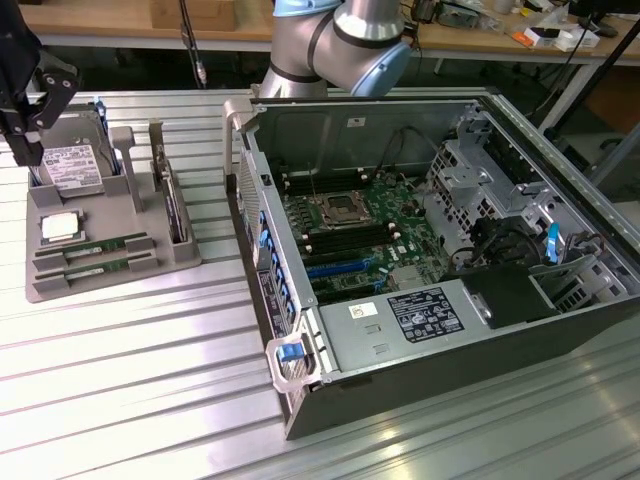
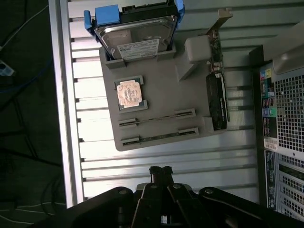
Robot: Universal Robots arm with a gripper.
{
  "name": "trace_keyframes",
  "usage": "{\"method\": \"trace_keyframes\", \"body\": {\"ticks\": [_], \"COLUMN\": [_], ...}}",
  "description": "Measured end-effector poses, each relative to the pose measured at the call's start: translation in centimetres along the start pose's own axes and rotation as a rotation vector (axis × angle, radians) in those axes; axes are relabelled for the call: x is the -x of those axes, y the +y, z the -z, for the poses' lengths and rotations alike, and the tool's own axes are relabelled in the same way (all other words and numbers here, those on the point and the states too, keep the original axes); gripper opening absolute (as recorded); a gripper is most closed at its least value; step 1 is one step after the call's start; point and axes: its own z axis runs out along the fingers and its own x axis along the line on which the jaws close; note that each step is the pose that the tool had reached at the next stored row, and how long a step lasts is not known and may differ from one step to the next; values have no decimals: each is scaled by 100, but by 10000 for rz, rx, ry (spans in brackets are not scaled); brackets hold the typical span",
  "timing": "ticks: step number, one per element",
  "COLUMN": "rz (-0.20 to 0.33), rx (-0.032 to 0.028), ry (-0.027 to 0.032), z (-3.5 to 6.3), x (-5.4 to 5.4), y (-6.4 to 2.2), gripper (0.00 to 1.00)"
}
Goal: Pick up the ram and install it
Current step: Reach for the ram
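Hovering near the tray, the tool is pinched together, empty; the ram lies edge-on in its slot

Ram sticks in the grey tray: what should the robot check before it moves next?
1. Ram sitting in its tray: ok.
2. End effector open for grabbing: not ok, shut and empty.
3. End effector touching the ram: not ok, apart from it.
4. Computer case open on top: ok.
5. Memory slots free: ok.
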Motion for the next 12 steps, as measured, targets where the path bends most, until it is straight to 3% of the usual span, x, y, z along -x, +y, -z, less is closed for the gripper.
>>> {"method": "trace_keyframes", "body": {"ticks": [12], "rz": [0], "rx": [0], "ry": [1], "z": [7], "x": [-247], "y": [-19], "gripper": [10]}}
